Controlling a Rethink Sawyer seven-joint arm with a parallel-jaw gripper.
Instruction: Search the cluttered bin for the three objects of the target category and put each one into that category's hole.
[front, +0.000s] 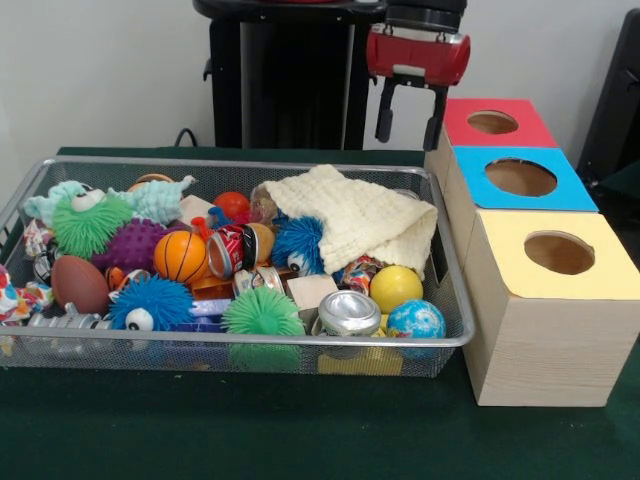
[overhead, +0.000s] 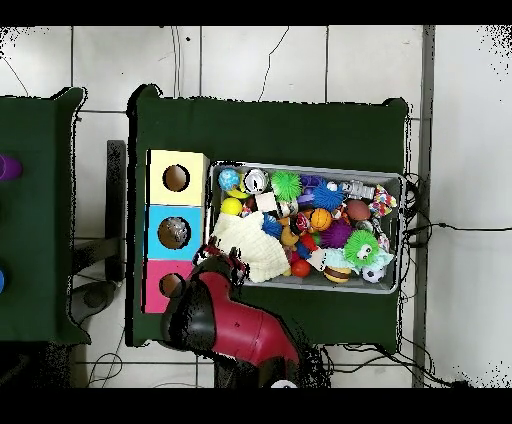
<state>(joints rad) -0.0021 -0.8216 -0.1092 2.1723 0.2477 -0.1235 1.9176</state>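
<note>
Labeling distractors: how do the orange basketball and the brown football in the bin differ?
The orange basketball is round; the brown football is oval. The basketball sits mid-pile beside the red can; the football lies near the bin's end farthest from the boxes. Both are small toy balls.

Bin (front: 452, 300) crammed — cream cloth (front: 355, 218) covers far corner.
</note>
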